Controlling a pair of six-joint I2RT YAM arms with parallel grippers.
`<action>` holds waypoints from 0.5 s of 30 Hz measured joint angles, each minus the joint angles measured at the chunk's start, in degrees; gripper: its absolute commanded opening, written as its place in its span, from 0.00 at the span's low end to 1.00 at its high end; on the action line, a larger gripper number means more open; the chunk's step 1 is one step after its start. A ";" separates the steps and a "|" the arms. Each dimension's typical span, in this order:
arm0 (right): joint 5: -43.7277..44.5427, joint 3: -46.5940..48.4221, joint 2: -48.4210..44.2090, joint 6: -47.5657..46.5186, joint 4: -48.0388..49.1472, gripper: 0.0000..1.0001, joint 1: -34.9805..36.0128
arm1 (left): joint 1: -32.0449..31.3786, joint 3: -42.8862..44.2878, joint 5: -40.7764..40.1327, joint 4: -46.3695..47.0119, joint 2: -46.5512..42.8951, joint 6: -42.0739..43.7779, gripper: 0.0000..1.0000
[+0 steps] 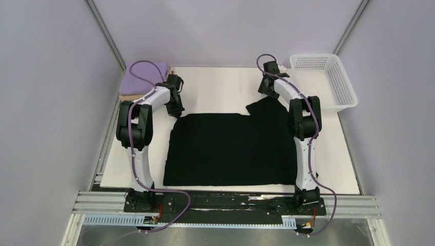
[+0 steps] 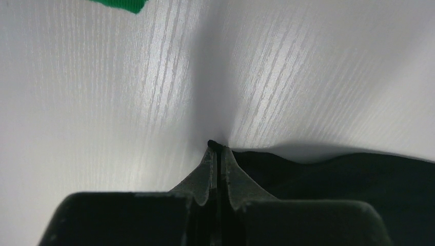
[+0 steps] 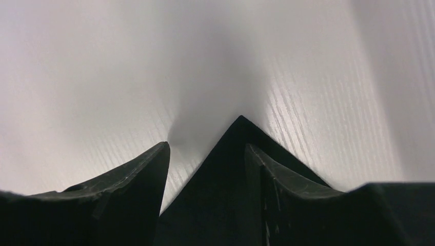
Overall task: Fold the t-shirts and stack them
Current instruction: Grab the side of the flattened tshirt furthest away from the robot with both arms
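My left gripper [image 2: 215,151] looks clamped on the far-left corner of the black t-shirt [image 1: 231,148]. My right gripper [image 3: 208,148] is spread, straddling the far-right corner, not pinched yet. I want both corners for an even fold. Shirt lies flat mid-table [image 1: 220,84], lavender tee [image 1: 149,70] far-left.

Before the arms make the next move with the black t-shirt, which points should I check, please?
1. Grip of left pincer on black t-shirt edge: ok, shut.
2. Grip of right pincer on shirt corner: not ok, open, corner between the jaws.
3. Shirt body spread flat: ok.
4. Folded lavender t-shirt apart from the black one: ok.
5. Depth of the left grip: cannot tell.
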 measured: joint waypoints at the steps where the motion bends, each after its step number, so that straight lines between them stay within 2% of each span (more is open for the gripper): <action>1: 0.28 0.00 0.00 -0.17 -0.17 0.57 -0.07 | -0.02 -0.04 0.04 0.00 -0.02 0.13 0.00; 12: 3.23 -6.16 -2.97 -1.51 2.29 0.51 0.00 | -0.04 -0.07 0.24 -0.26 -0.09 0.37 0.00; 15: 3.43 -7.65 -3.89 -1.81 2.36 0.39 0.00 | -0.04 -0.09 0.24 -0.37 -0.15 0.37 0.00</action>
